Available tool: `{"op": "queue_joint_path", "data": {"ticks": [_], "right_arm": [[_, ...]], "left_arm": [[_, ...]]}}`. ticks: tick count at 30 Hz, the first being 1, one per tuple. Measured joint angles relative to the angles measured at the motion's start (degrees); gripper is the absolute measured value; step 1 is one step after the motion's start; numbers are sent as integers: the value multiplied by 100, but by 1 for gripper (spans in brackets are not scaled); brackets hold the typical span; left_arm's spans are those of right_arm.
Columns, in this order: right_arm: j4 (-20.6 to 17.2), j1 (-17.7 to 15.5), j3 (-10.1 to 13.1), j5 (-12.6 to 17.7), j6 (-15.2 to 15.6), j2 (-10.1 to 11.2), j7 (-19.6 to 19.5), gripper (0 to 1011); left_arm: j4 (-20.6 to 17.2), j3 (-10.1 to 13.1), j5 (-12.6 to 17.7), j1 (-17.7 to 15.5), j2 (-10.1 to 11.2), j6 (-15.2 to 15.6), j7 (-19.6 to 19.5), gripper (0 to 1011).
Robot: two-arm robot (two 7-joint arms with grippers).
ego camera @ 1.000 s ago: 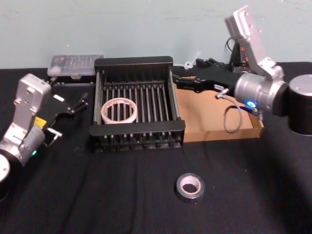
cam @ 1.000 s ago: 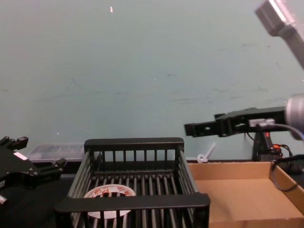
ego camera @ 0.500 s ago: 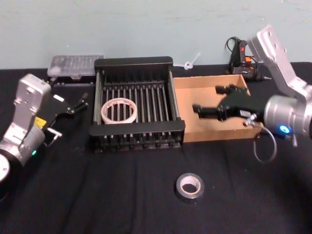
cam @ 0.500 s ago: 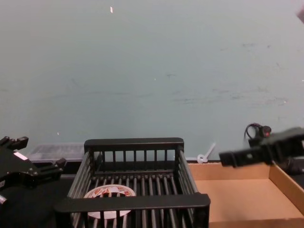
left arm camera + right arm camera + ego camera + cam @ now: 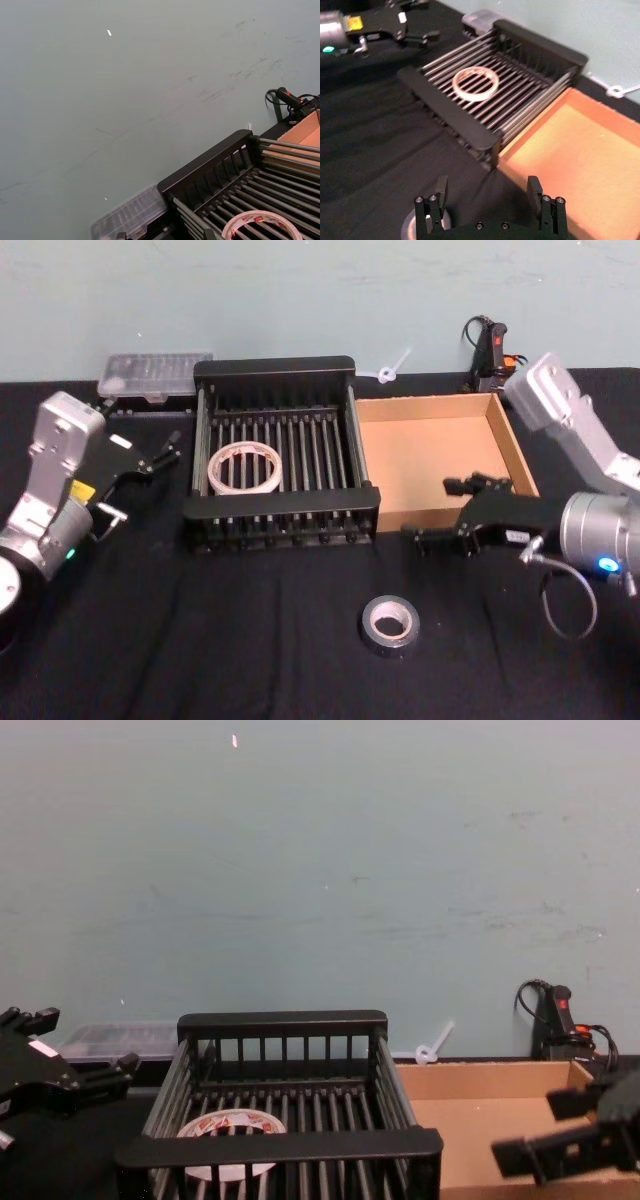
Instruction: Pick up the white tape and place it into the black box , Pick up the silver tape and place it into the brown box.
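The white tape (image 5: 244, 467) lies flat on the slatted floor of the black box (image 5: 280, 507), also seen as white tape (image 5: 475, 83) and white tape (image 5: 232, 1128). The silver tape (image 5: 390, 624) lies on the black cloth in front of the boxes, and its edge shows as silver tape (image 5: 411, 228) just beside one finger. My right gripper (image 5: 433, 511) hangs open and empty over the front left corner of the brown box (image 5: 505, 445), behind the silver tape. My left gripper (image 5: 165, 448) rests open to the left of the black box.
A clear plastic case (image 5: 155, 372) sits behind the black box at the back left. A black device with a cable (image 5: 490, 345) and a white tie (image 5: 393, 368) lie behind the brown box. Black cloth covers the table.
My right arm has swung down from high over the back of the brown box to its front left corner, closer to the silver tape. The left arm and both tapes have not moved.
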Motion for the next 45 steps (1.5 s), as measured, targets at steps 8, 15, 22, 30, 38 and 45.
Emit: {"op": "queue_joint_path", "data": {"ticks": [8,15,22,30,38,45], "right_arm": [[-2,-30,-327,-30,18,118,44,1002],[91,27,-584,-174,41,150,62,1002],[212,68,-733,-271,80,124,103,1002],[368,120,-858,-378,123,80,156,1002],[490,175,-944,-490,128,31,220,1002],[533,181,-986,-583,134,3,263,1002]], "left_arm": [[0,0,0,0,0,0,0,1001],[0,0,0,0,0,0,0,1001],[0,0,0,0,0,0,0,1001],[0,0,0,0,0,0,0,1001],[0,0,0,0,0,0,0,1001],[0,0,0,0,0,0,0,1002]]}}
